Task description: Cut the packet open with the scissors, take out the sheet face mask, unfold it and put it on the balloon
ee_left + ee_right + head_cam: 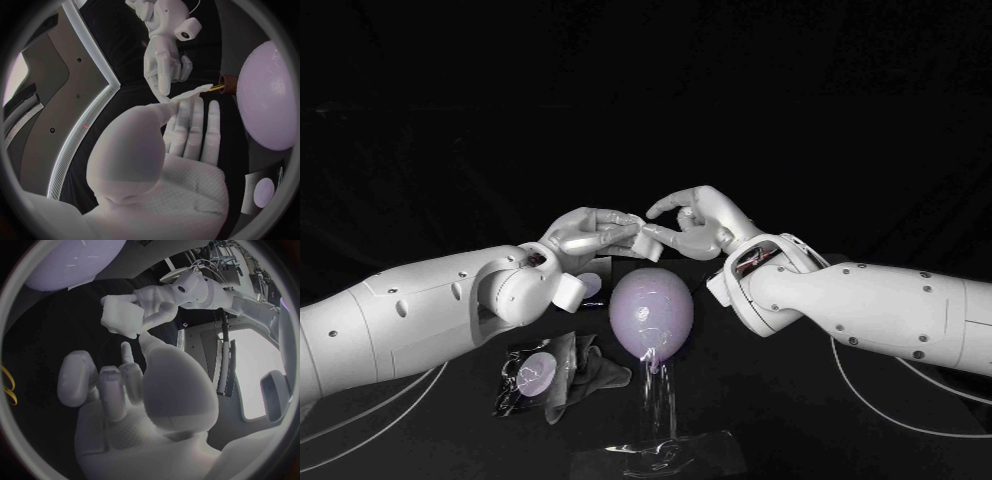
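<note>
The packet point(538, 372) lies on the black table point(862, 430), near the balloon point(653, 308) on its clear stand point(658, 405). Beyond the balloon, the left hand point(586, 235) pinches the folded sheet mask point(635, 241). The right hand point(692, 218) reaches the mask edge, fingers curved; whether it grips the mask cannot be told

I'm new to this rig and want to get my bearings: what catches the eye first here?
The two hands meeting in mid-air over the pale lilac balloon: the left hand holds the folded white sheet mask, and the right hand reaches its fingers to it. The balloon stands on a clear stand at table centre, with the packet lying beside it.
</note>
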Available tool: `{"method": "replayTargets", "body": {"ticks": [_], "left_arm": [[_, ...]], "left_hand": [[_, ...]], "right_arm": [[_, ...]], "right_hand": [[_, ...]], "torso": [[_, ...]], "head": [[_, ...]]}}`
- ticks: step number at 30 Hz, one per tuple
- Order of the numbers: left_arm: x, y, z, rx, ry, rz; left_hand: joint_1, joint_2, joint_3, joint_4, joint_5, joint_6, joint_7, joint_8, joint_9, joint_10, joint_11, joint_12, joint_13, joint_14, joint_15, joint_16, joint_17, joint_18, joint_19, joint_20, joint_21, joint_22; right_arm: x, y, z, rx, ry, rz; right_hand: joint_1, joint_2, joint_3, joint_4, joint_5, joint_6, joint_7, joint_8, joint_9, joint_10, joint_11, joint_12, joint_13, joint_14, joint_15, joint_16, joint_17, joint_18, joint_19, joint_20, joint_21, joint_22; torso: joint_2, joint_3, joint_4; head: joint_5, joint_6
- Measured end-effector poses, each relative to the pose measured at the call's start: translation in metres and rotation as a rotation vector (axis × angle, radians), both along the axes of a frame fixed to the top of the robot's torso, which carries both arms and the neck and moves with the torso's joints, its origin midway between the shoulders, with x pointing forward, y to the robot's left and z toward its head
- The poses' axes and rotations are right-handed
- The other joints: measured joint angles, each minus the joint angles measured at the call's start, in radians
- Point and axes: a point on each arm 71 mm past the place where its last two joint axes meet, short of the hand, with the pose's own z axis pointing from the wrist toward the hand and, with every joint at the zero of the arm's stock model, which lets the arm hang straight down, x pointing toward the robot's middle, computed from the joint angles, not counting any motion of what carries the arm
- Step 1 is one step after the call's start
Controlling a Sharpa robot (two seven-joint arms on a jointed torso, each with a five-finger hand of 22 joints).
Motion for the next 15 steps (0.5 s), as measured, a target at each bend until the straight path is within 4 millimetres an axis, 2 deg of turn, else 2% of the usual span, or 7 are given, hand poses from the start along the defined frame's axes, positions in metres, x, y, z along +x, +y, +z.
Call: {"method": "replayTargets", "body": {"ticks": [8,15], "left_arm": [[-0.0003,-0.0003,0.0,0.001,-0.001,-0.001],[-0.0004,-0.0006,0.0,0.001,-0.001,-0.002]], "left_hand": [[-0.003,-0.003,0.001,-0.001,0.0,0.0,0.0,0.0,0.001,0.0,0.0,0.0,0.0,0.0,0.0,0.0,0.0,0.0,0.0,0.0,0.002,0.001],[-0.003,-0.003,0.001,-0.001,0.0,0.0,0.0,-0.005,0.015,0.0,0.0,0.0,0.0,0.0,0.0,0.0,0.001,0.0,0.0,0.0,0.002,0.002]], "right_arm": [[0.002,0.0031,-0.0018,-0.005,0.009,-0.001],[0.002,0.0062,-0.0033,-0.01,0.021,0.007]], "right_hand": [[-0.001,0.001,-0.003,0.003,0.0,0.0,0.0,0.0,0.0,0.0,0.0,-0.001,0.0,0.0,0.0,0.0,-0.001,0.0,0.0,0.0,0.0,-0.001],[0.003,0.011,-0.003,0.003,0.0,0.017,-0.003,0.001,-0.001,0.0,0.0,-0.003,0.001,0.0,0.0,-0.001,-0.001,0.0,0.0,0.0,0.0,-0.001]], "torso": [[0.0,-0.0003,0.0001],[0.0,-0.0005,0.0002]], "head": [[0.0,0.0],[0.001,-0.001]]}}
